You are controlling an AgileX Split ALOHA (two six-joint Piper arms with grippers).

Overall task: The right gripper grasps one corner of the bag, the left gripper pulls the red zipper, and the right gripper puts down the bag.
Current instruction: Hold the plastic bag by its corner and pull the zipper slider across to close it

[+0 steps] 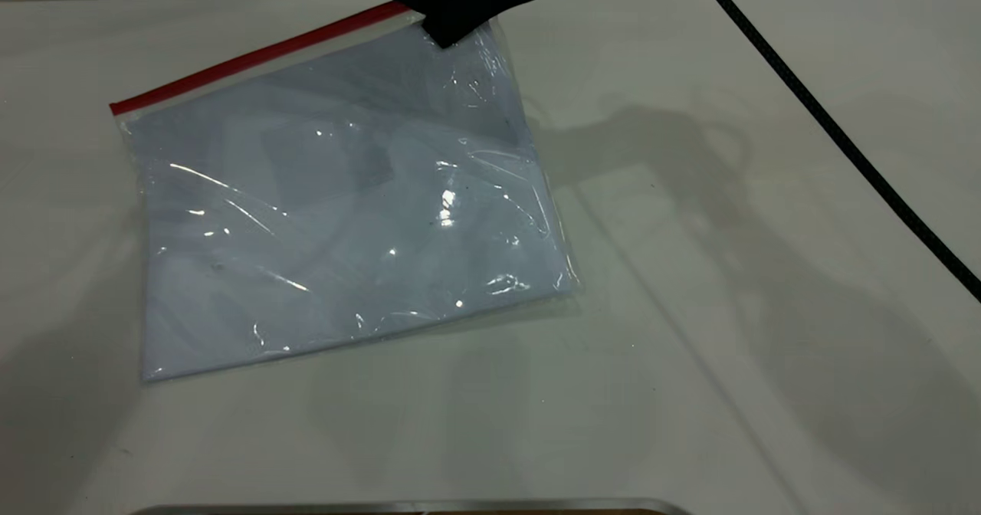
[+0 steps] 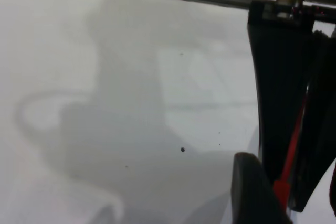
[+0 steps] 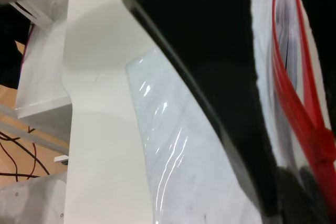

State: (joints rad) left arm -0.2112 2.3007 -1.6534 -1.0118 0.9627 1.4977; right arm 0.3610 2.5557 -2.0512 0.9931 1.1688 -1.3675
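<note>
The bag (image 1: 345, 208) is a clear pouch with white paper inside, lying slanted on the white table. The red zipper (image 1: 253, 55) runs along its far edge. My right gripper (image 1: 460, 21) is shut on the far right corner of the bag, where the red strip ends; the corner itself is hidden under the jaws. In the right wrist view its black jaw (image 3: 268, 182) crosses the bag (image 3: 184, 171), beside the zipper (image 3: 286, 77) and the slider tab (image 3: 321, 145). My left gripper (image 1: 410, 5) is right beside it. Its fingers (image 2: 286, 187) are partly open by the red strip (image 2: 294, 129).
A black cable (image 1: 835, 136) crosses the table's right side diagonally. A metal edge (image 1: 414, 506) lies along the near border. The right wrist view shows the table's edge with wooden floor and wires (image 3: 26, 150) beyond it.
</note>
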